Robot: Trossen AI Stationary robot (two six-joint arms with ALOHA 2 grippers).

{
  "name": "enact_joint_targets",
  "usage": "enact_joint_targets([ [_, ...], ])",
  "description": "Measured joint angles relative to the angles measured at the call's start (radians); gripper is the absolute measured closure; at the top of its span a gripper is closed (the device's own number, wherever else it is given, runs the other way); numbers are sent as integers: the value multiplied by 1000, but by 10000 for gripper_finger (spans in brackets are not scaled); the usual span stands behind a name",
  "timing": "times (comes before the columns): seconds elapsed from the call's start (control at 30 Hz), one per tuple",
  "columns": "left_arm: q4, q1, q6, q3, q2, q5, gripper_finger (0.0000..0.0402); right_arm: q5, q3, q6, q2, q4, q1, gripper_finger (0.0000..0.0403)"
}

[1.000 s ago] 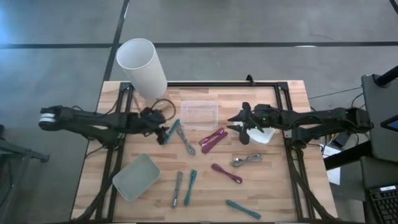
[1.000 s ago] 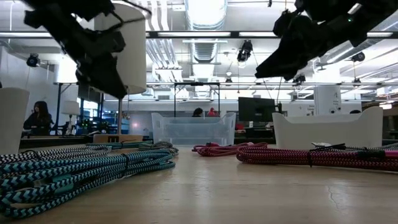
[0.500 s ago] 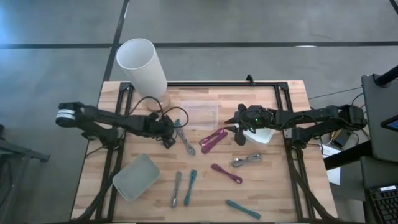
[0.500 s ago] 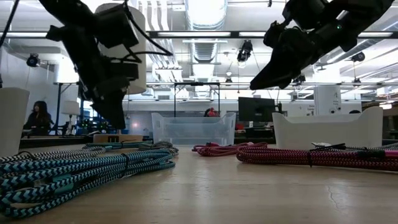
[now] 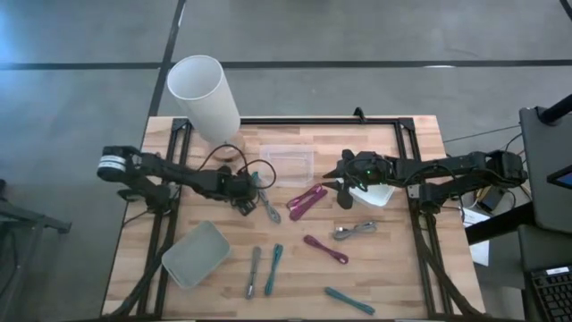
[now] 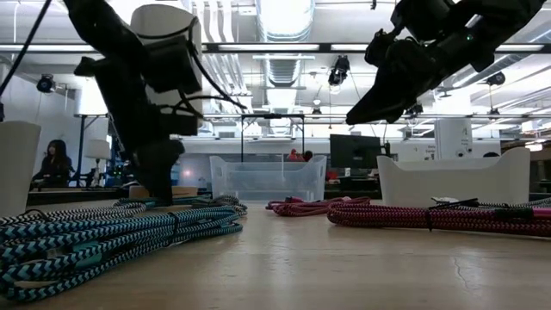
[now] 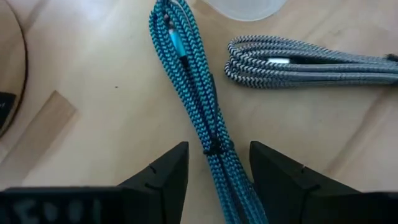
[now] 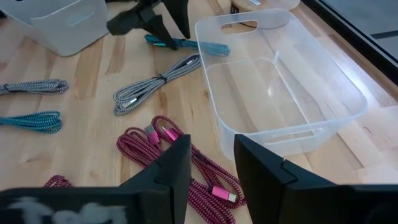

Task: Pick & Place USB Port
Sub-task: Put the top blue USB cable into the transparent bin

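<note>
Several bundled USB cables lie on the wooden table. A teal bundle lies flat just left of the clear bin. My left gripper is open and low over it. In the left wrist view its two fingers stand on either side of the teal bundle, near the bundle's tie. I cannot tell whether they touch it. My right gripper is open and empty, up in the air above a pink bundle, between the clear bin and the white bin.
A grey bundle lies right beside the teal one. More bundles lie toward the near edge: pink, grey, grey, teal, teal. A grey-green tray sits near left, a tall white cylinder far left.
My left gripper has come almost straight down to low above the table, over the teal bundle. My right gripper has shifted slightly toward the left and down, then kept still. No cable has moved.
</note>
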Motion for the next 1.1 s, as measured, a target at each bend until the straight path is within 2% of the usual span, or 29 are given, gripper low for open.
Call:
enact_joint_targets([
  [0.1, 15, -2, -1, 1, 27, -7, 228, 0, 0, 0, 0, 0, 0, 291],
  [0.2, 18, -2, -4, 3, 40, -5, 248, 0, 0, 0, 0, 0, 0, 294],
  [0.5, 16, 1, -82, -2, -5, -12, 385, 0, -1, 0, 0, 0, 0, 307],
  [0.87, -54, -2, -180, -1, -92, -11, 387, 0, -1, 0, 1, 0, 0, 326],
  [1.1, -230, -20, -181, 67, -142, -23, 388, 0, -1, 39, 1, 1, 0, 332],
])
